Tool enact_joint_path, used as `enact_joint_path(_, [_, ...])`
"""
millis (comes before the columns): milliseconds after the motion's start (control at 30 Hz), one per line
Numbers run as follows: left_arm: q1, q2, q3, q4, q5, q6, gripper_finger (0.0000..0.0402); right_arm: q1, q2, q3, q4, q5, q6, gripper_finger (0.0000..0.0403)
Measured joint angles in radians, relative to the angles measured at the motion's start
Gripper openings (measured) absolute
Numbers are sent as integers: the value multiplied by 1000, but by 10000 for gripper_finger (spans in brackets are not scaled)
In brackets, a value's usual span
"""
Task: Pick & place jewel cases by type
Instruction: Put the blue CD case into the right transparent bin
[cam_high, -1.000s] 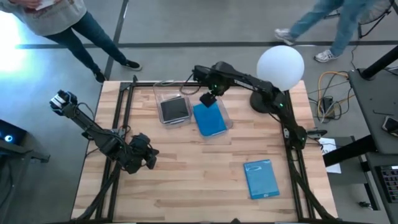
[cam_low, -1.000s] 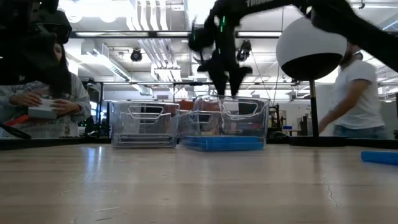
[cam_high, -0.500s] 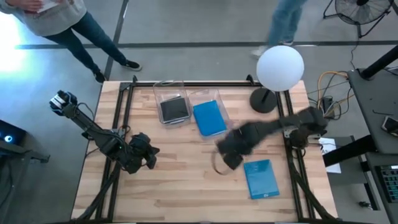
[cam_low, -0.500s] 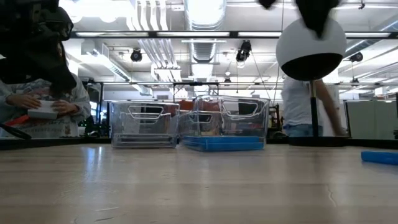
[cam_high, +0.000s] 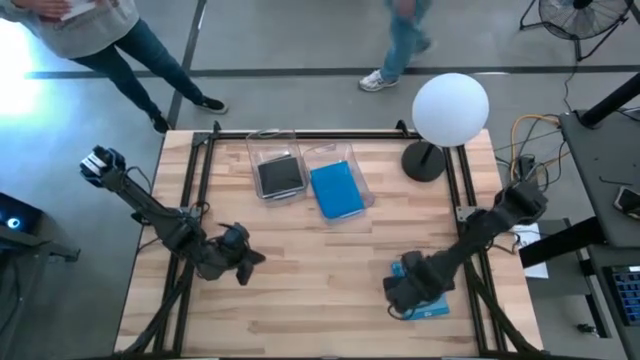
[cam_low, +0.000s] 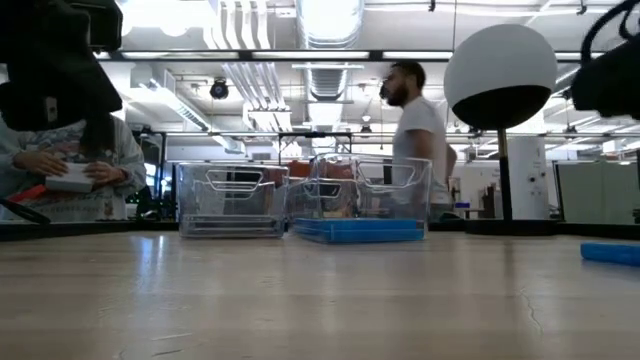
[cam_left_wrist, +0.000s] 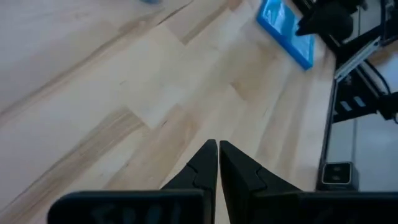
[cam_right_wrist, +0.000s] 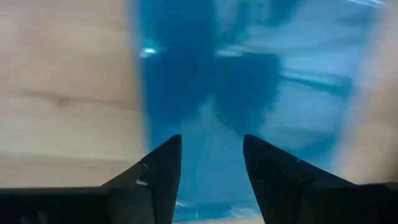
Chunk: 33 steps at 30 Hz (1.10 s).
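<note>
One blue jewel case (cam_high: 428, 290) lies flat on the table near its right edge, also visible in the low view (cam_low: 610, 252) and the left wrist view (cam_left_wrist: 285, 30). My right gripper (cam_right_wrist: 211, 158) is open and hovers over this case, pointing down, with its shadow on the blue plastic. In the high view my right gripper (cam_high: 402, 296) covers the case's left part. Another blue case (cam_high: 337, 191) lies in the right clear bin, and a dark case (cam_high: 280, 176) lies in the left clear bin. My left gripper (cam_left_wrist: 217, 152) is shut and waits over bare wood at the table's left (cam_high: 247, 262).
The two clear bins (cam_low: 232, 200) (cam_low: 368, 195) stand side by side at the table's far middle. A white globe lamp (cam_high: 450, 108) stands at the far right corner. People stand and walk beyond the far edge. Bare wood spans the middle and near side of the table.
My right gripper has swung from over the blue case in the right bin toward the table's near right and come down over the blue case on the table. The cases in the bins have stayed put. A person has walked past behind the table.
</note>
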Motion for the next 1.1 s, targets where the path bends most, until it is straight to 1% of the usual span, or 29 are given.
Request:
enact_joint_path(33, [0, 13, 0, 10, 1, 0, 0, -7, 12, -7, 59, 24, -29, 164])
enact_joint_path(100, [0, 43, 0, 24, 2, -8, 0, -34, 48, -14, 176, 37, -69, 164])
enact_joint_path(167, [0, 73, 3, 25, 8, -26, 0, -55, 102, -18, 219, 13, -78, 164])
enact_joint_path(200, [0, 88, 8, 28, 15, -32, 0, -63, 119, -21, 289, 17, -79, 164])
enact_joint_path(267, [0, 116, 21, 32, 28, -41, 0, -82, 146, -20, 463, 37, -142, 164])
enact_joint_path(333, [0, 144, 39, 31, 43, -40, 0, -102, 156, -21, 672, 115, -225, 164])
enact_joint_path(367, [0, 157, 49, 35, 48, -38, 0, -110, 149, -29, 751, 184, -276, 164])
enact_joint_path(433, [-1, 180, 67, 34, 48, -38, 0, -118, 120, -31, 826, 366, -352, 164])
enact_joint_path(467, [-1, 192, 78, 35, 48, -38, 0, -119, 90, -16, 808, 451, -352, 164])
enact_joint_path(500, [-1, 203, 87, 34, 48, -38, 0, -120, 52, -1, 734, 514, -324, 163])
enact_joint_path(533, [-1, 216, 93, 34, 47, -38, 0, -123, 22, 14, 637, 545, -292, 162])
enact_joint_path(600, [-1, 247, 101, 35, 49, -41, 0, -131, -16, 40, 478, 526, -287, 159])
enact_joint_path(667, [3, 286, 105, 35, 65, -49, 0, -137, -28, 59, 385, 496, -332, 157])
enact_joint_path(700, [8, 308, 107, 34, 66, -52, 0, -138, -38, 81, 327, 494, -301, 157])
enact_joint_path(767, [44, 349, 119, 41, 60, -41, 0, -125, -56, 120, 188, 486, -134, 157])
enact_joint_path(833, [111, 380, 142, 71, 50, 19, 0, -97, -41, 121, 49, 445, 25, 160])
enact_joint_path(867, [150, 394, 158, 86, 56, 72, 0, -80, -23, 109, 22, 428, 95, 162])
enact_joint_path(933, [231, 424, 194, 138, 95, 194, 0, -51, -3, 66, 62, 391, 193, 166])
enact_joint_path(1033, [335, 478, 239, 207, 208, 346, 0, -37, 0, 17, 228, 341, 225, 173])
enact_joint_path(1100, [379, 529, 261, 247, 286, 409, 0, -34, 42, -14, 268, 332, 229, 178])
